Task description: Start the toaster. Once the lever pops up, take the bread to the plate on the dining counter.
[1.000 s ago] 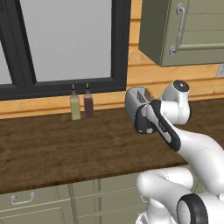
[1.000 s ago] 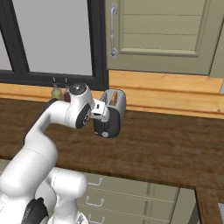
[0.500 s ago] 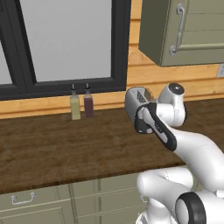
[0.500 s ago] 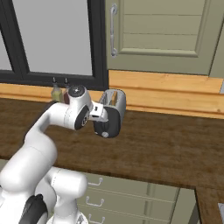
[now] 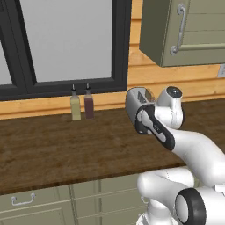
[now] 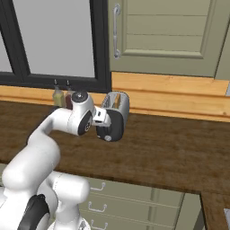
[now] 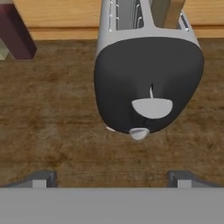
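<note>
Toaster (image 7: 148, 83): a rounded, smooth silver-grey metal body with two long slots on top, closed at the near end by a matte dark grey panel that bulges like a dome. On that panel sit a pale half-round lever tab on a thin vertical slit and, below it, a small pale knob at the panel's lower edge. No brand mark or lettering can be read on it. The toaster stands on the bench (image 5: 52, 149), a thick slab of dark brown wood with a coarse, streaked grain, close to the back wall of honey-coloured horizontal planks.

Bread (image 7: 167, 12): a flat light-brown slice with a darker crust edge, standing upright in the right-hand slot in the hand view and rising above the slot rim.

End effector (image 7: 113, 179): two small dark fingertips spread wide apart, holding nothing, facing the dark end panel from just in front of it.

Two slim bottles (image 5: 81, 103), one pale yellow-green and one dark red-brown, each with a narrow dark cap, stand side by side against the wall beneath the black-framed window; any labels are too small to read. Pale green panelled cabinet fronts with curved metal handles lie above and below the bench.
</note>
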You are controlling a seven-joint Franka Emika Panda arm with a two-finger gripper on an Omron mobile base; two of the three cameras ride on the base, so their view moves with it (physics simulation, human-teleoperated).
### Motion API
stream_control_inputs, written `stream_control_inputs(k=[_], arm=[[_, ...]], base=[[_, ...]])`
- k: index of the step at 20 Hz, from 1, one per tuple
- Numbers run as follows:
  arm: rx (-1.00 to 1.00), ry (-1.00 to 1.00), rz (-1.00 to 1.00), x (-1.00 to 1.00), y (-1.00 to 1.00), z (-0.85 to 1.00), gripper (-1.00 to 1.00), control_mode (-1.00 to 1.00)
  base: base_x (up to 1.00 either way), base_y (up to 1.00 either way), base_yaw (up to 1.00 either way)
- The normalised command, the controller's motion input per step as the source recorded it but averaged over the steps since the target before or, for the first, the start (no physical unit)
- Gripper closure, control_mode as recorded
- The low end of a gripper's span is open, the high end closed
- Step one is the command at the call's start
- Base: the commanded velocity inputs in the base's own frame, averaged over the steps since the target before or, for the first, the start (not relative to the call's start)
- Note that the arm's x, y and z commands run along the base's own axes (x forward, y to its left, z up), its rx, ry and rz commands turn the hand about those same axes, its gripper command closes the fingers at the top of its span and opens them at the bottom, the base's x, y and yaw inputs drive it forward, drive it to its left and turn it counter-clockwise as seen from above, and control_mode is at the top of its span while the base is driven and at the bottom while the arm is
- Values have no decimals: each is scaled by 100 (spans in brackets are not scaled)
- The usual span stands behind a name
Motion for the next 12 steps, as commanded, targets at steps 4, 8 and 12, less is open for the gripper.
stream_control_inputs(k=[4, 8, 12], arm=[[0, 0, 0, 1, 0, -17, -100, -100], [0, 0, 0, 7, 0, -14, -100, -100], [0, 0, 0, 16, 0, -3, -100, -100]], base=[[0, 0, 0], [0, 0, 0], [0, 0, 0]])
